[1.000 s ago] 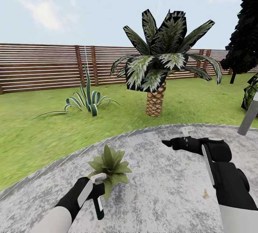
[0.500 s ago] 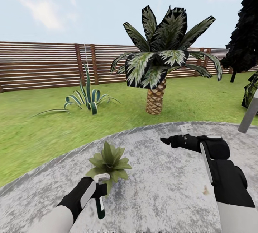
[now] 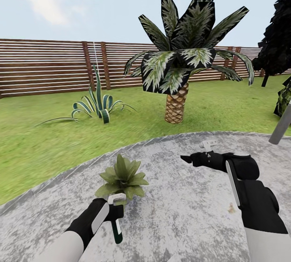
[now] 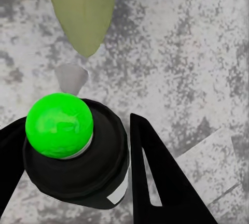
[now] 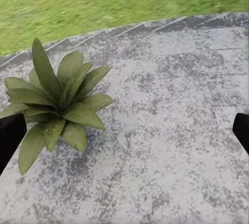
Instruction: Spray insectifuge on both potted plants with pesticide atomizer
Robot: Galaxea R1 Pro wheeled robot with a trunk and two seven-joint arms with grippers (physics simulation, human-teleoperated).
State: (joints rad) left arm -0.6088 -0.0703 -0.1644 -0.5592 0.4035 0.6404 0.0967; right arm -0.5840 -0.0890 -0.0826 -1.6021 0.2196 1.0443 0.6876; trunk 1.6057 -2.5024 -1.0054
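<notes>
My left gripper (image 3: 114,210) is shut on the pesticide atomizer (image 3: 117,231). The atomizer's whitish trigger head is at the top and its dark green bottle hangs down over the stone patio (image 3: 182,213). In the left wrist view the atomizer (image 4: 72,151) shows end-on between the black fingers (image 4: 161,182), with a bright green dome. One potted plant (image 3: 121,177) sits just beyond that gripper, and its leaves look plain green. My right gripper (image 3: 193,159) is open and points left toward the potted plant (image 5: 59,99), well apart from it. The second plant is out of view.
A scaly-trunked palm (image 3: 176,108) and a striped agave (image 3: 97,110) stand on the lawn (image 3: 48,145) past the patio edge. A grey post (image 3: 281,124) leans in at the right, next to a dark tree (image 3: 279,40). A wooden fence (image 3: 44,66) closes the back.
The whole picture has shifted slightly, so the camera moved. My left gripper with the atomizer has edged a little to the right below the plant. The right arm keeps its pose.
</notes>
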